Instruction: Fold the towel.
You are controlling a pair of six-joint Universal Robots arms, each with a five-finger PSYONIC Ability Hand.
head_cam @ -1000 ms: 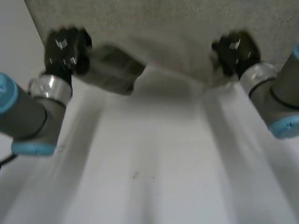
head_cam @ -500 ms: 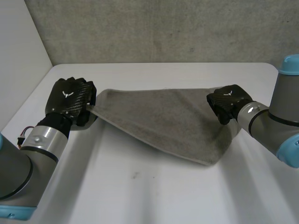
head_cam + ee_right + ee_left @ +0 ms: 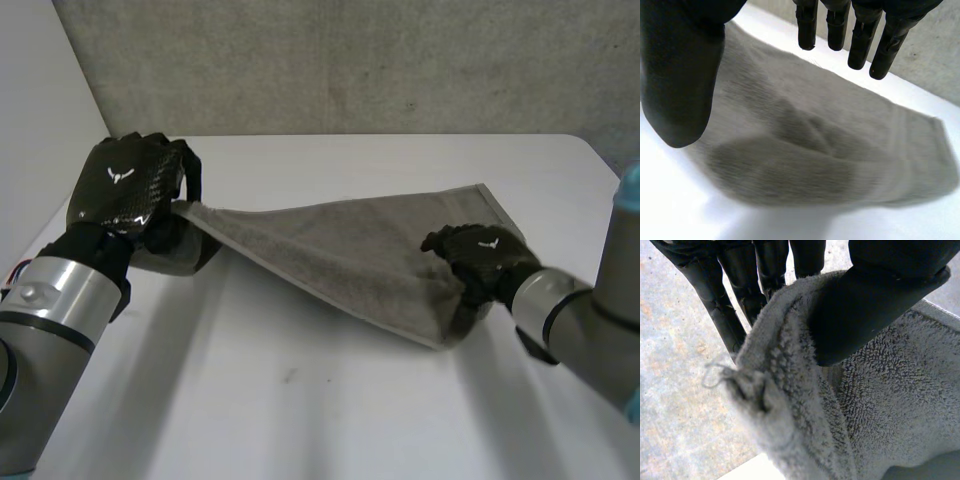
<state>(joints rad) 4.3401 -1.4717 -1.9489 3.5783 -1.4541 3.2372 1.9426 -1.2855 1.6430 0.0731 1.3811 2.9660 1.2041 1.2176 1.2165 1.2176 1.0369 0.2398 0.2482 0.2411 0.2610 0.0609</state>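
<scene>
Left hand (image 3: 128, 190) first: I hold it raised, thumb and fingers pinching one corner of the towel (image 3: 340, 250), which slopes from there down to the table (image 3: 300, 410). My right hand (image 3: 478, 255) has dropped nearer, its fingers straight and spread with nothing held. The far right corner now lies free on the table, so I judge that side needs regrasping before folding.

A white table (image 3: 300, 430) carries a grey towel (image 3: 340, 250) across its far half. The towel's right part rests on the surface towards the right edge, and its left end is raised off it. A small dark speck (image 3: 290, 376) marks the bare middle.
</scene>
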